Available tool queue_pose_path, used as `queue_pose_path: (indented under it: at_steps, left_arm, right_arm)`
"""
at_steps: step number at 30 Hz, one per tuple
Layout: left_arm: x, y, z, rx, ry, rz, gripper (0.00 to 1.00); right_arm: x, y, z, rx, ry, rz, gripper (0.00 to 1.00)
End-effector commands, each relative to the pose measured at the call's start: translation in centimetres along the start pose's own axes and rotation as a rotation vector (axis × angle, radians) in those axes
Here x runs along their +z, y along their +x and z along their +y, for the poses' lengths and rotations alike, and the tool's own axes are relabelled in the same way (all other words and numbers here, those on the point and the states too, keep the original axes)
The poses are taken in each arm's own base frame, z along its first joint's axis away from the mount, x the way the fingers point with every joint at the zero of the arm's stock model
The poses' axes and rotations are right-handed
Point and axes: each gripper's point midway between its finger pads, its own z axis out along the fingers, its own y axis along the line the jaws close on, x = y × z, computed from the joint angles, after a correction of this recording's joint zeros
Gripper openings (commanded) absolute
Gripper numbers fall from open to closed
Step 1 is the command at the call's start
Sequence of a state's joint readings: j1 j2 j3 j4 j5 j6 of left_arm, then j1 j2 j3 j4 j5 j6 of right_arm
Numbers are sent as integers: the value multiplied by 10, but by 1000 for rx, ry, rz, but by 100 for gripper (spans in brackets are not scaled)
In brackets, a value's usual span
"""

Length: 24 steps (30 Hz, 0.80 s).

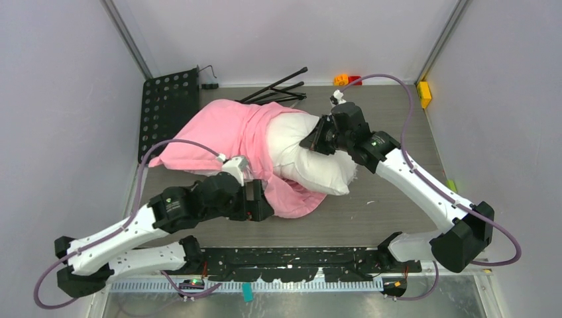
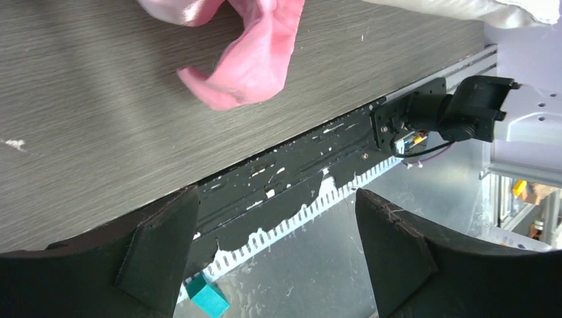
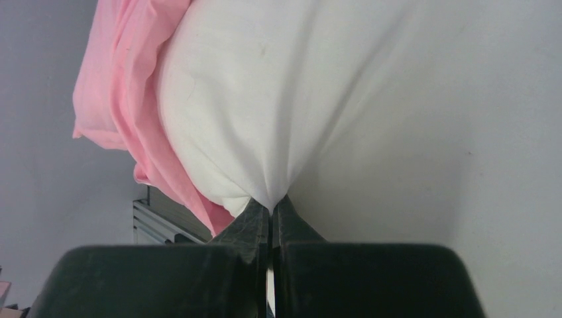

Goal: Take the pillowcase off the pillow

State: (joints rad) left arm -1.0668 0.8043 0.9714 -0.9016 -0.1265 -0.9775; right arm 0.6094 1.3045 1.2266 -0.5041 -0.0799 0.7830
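At the pillow, the right gripper pinches its white fabric.

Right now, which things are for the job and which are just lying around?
For the job:
pink pillowcase
white pillow, pinched in the shut right jaws

Just lying about:
black holed plate
black rods
orange block
yellow block
teal block

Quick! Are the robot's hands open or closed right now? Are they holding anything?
Left gripper: open, holding nothing.
Right gripper: shut, pinching the pillow.
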Motion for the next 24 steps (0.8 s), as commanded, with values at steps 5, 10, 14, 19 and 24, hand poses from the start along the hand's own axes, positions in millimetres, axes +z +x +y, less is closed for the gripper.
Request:
queue_pose_path:
  at_steps: [5, 10, 14, 19, 24]
  left_arm:
    - [42, -35, -24, 88, -94, -188, 97]
    - [53, -55, 6, 170, -278, -302, 100]
    - [67, -69, 11, 185, -263, -348, 83]
    - [75, -81, 9, 214, -225, -377, 30]
    - [38, -108, 45, 323, -468, -432, 0]
  right_arm:
    - [-13, -32, 42, 25, -166, -102, 0]
    - [-14, -28, 37, 12, -163, -88, 0]
    - [-18, -28, 33, -14, -152, -88, 0]
    - [-30, -36, 23, -61, -114, -111, 0]
    - [-44, -43, 12, -109, -76, -130, 0]
